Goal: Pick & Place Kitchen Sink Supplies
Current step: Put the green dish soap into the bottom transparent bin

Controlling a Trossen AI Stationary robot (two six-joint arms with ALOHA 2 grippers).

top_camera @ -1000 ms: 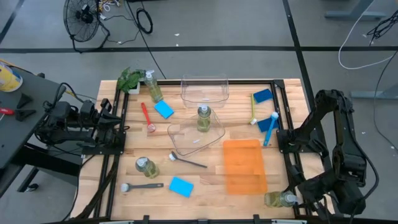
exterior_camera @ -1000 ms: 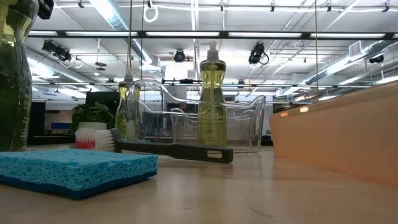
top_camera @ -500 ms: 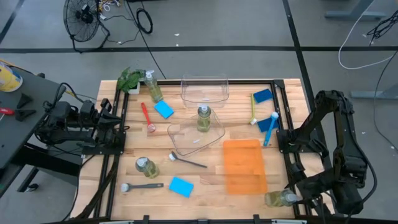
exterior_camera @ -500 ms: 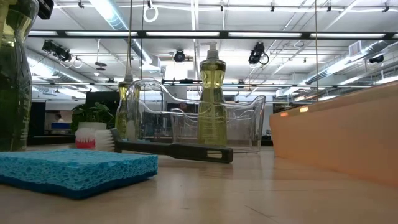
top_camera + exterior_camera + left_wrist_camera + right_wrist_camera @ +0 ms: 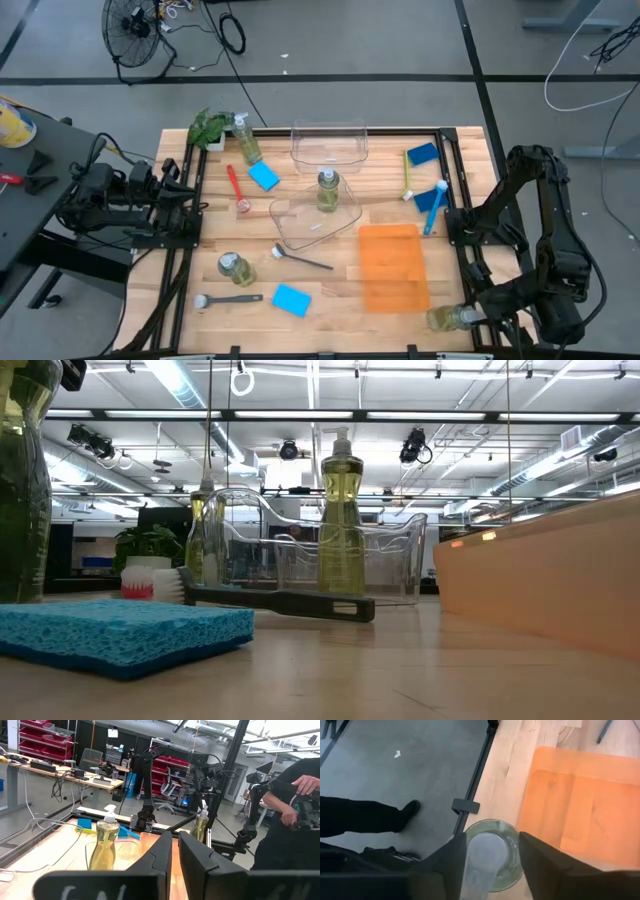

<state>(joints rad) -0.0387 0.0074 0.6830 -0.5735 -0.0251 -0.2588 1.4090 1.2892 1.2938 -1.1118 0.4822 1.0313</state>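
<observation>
Right wrist view: gripper (image 5: 490,865) astride pump bottle (image 5: 490,851)

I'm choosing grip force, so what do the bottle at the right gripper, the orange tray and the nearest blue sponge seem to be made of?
Bottle: clear, glossy plastic, probably; the yellow-green liquid shows through it.
Orange tray: translucent, smooth plastic, it seems; the wood grain shows faintly through.
Blue sponge: soft, porous foam, matte; its surface is pitted.
</observation>
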